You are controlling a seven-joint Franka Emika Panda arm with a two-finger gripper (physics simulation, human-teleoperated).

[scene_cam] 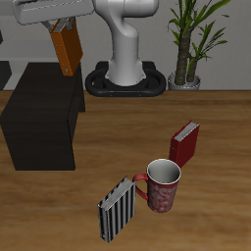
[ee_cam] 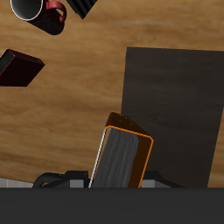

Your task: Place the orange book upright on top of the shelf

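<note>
My gripper (scene_cam: 61, 27) is shut on the orange book (scene_cam: 67, 51) and holds it high in the air, tilted, above the back edge of the shelf (scene_cam: 41, 123). The shelf is a low black box with a flat top, standing on the table below the book. In the wrist view the orange book (ee_cam: 122, 159) hangs between my fingers, my gripper (ee_cam: 118, 180) is around it, and the black shelf top (ee_cam: 179, 105) lies beneath and beside it. The book is well clear of the shelf top.
A dark red book (scene_cam: 184, 144) stands on the table, with a patterned mug (scene_cam: 163, 184) and a black-and-white striped book (scene_cam: 118, 209) nearer the front edge. The robot base (scene_cam: 127, 76) and a potted plant (scene_cam: 189, 44) are at the back.
</note>
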